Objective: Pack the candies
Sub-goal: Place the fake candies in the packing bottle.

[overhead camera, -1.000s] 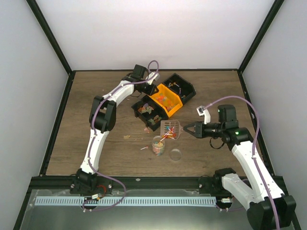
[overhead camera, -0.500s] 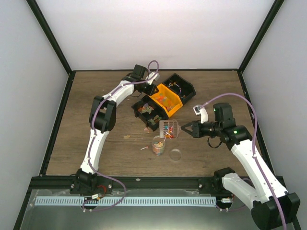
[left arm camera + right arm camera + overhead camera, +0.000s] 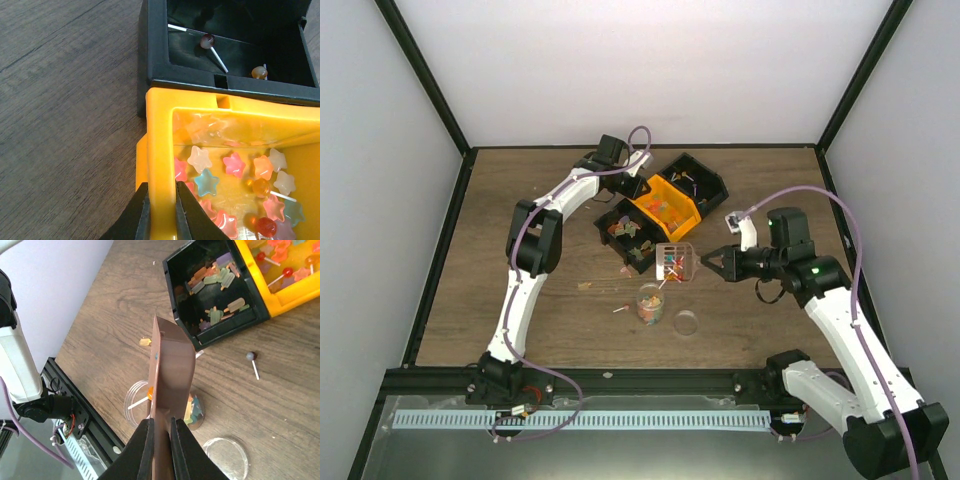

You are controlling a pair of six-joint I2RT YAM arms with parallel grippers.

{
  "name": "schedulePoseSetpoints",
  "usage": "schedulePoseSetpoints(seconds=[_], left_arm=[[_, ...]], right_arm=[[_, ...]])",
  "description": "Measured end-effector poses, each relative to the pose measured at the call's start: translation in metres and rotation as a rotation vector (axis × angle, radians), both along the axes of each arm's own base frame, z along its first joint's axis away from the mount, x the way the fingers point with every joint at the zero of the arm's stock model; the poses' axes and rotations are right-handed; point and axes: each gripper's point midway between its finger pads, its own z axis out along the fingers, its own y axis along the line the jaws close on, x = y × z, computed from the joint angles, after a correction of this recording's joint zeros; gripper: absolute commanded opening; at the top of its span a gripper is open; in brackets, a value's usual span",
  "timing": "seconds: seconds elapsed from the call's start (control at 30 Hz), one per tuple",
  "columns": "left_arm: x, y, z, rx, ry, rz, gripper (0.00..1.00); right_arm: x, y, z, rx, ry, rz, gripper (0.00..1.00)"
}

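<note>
L arm reaches to the far bins. Left pincer (image 3: 161, 212) is closed tight on the far left wall of the orange bin (image 3: 160, 140), one finger inside and one outside. Candies (image 3: 206, 181) lie in that bin, star-shaped w/ a few lollipops. More sit in the black bin (image 3: 160, 50) touching it behind and in the nearer black bin (image 3: 628, 232). A couple lie loose on the surface (image 3: 520, 200).

Centre: clear cup (image 3: 650, 303) stands upright, part-filled w/ mixed colours. Just beyond it, a slotted scoop held in the air carries a jumble of lollipops. Clear lid (image 3: 687, 322) lies flat beside the cup.

R side: right pincer (image 3: 705, 264) is nearly closed, pinching the scoop's handle. In wrist view the scoop is edge-on, crossing in front of the cup.
</note>
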Motion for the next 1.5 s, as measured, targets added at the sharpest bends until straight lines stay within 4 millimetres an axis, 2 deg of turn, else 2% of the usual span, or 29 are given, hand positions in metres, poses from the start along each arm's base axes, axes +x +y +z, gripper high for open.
schedulePoseSetpoints(seconds=[0.13, 0.5, 0.77, 1.03, 1.23, 1.5], left_arm=[[0.000, 0.000, 0.000, 0.000, 0.000, 0.000, 0.04], [0.000, 0.000, 0.000, 0.000, 0.000, 0.000, 0.04], [0.000, 0.000, 0.000, 0.000, 0.000, 0.000, 0.04], [0.000, 0.000, 0.000, 0.000, 0.000, 0.000, 0.04], [0.000, 0.000, 0.000, 0.000, 0.001, 0.000, 0.04], [0.000, 0.000, 0.000, 0.000, 0.000, 0.000, 0.04]], right_arm=[[0.002, -0.002, 0.008, -0.013, -0.025, -0.004, 0.01], [-0.001, -0.002, 0.005, -0.020, -0.012, -0.001, 0.01], [-0.011, 0.008, 0.003, -0.051, -0.001, 0.042, 0.01], [-0.010, 0.006, -0.002, -0.089, 0.009, 0.028, 0.01], [-0.011, 0.009, 0.004, -0.106, -0.015, 0.033, 0.01], [-0.010, 0.008, 0.003, -0.123, -0.023, 0.026, 0.01]])
